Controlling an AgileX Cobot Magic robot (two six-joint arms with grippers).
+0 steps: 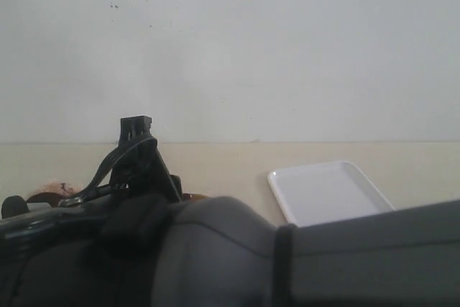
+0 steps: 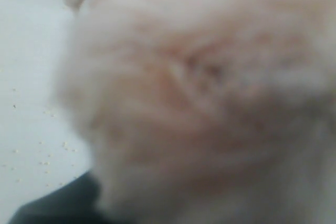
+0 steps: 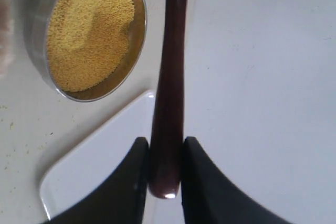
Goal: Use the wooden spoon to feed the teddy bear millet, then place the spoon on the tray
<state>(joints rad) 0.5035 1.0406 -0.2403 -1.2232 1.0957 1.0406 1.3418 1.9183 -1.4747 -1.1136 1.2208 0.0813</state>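
Note:
Blurred light-brown fur of the teddy bear (image 2: 199, 93) fills the left wrist view, right up against my left gripper, whose jaws are hidden; only a dark finger (image 2: 52, 208) shows at one corner. A scrap of the bear (image 1: 52, 190) peeks out behind the right arm. My right gripper (image 3: 164, 142) is shut on the handle end of the dark reddish wooden spoon (image 3: 170, 77), held over the white tray (image 3: 262, 77). The spoon's oval bowl is out of view. Millet (image 3: 86, 24) is heaped in the steel bowl (image 3: 37, 35) just beyond the tray's corner.
In the exterior view the tray (image 1: 327, 192) lies at the right on the cream table, in front of a white wall. The grey right arm (image 1: 323, 264) blocks the foreground. Loose millet grains (image 2: 47, 156) are scattered on the table by the bear.

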